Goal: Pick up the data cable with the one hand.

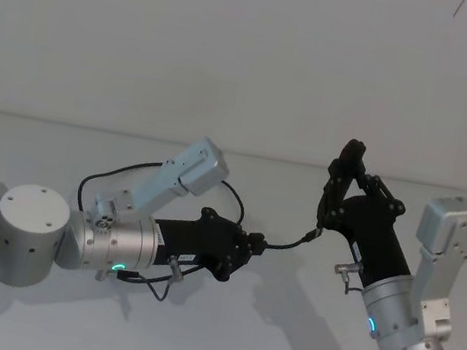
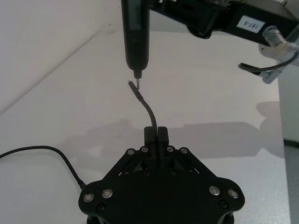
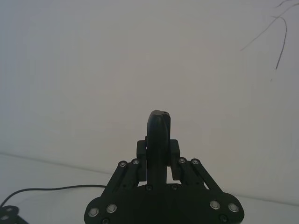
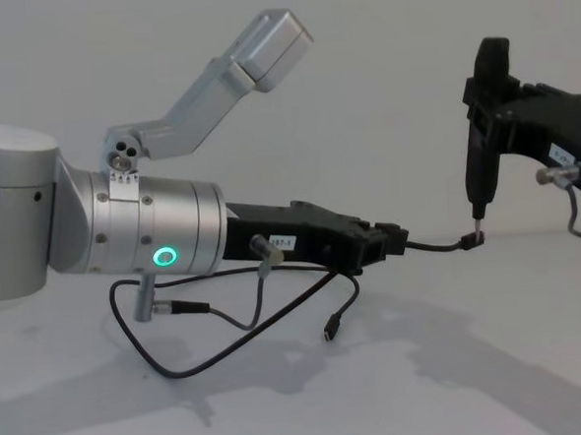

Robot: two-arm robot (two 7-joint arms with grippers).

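Observation:
The data cable (image 4: 435, 245) is a thin black cord. My left gripper (image 4: 396, 241), black with a green ring light on its silver wrist, is shut on it just behind one plug (image 2: 134, 86). That plug juts forward in the air and almost touches the metal tip of a slim black tool (image 4: 480, 152). The rest of the cable (image 1: 99, 179) loops back under the arm, and its other plug (image 4: 330, 328) hangs near the table. My right gripper (image 3: 159, 144) is raised at the right, shut on the upright tool (image 3: 159, 123). In the head view the left gripper (image 1: 256, 243) is mid-table and the right gripper (image 1: 339, 178) is above and to its right.
A short grey wire with silver plugs (image 4: 168, 306) hangs from the left wrist. The white table (image 1: 217, 332) lies below both arms, with a plain white wall (image 1: 235, 51) behind it.

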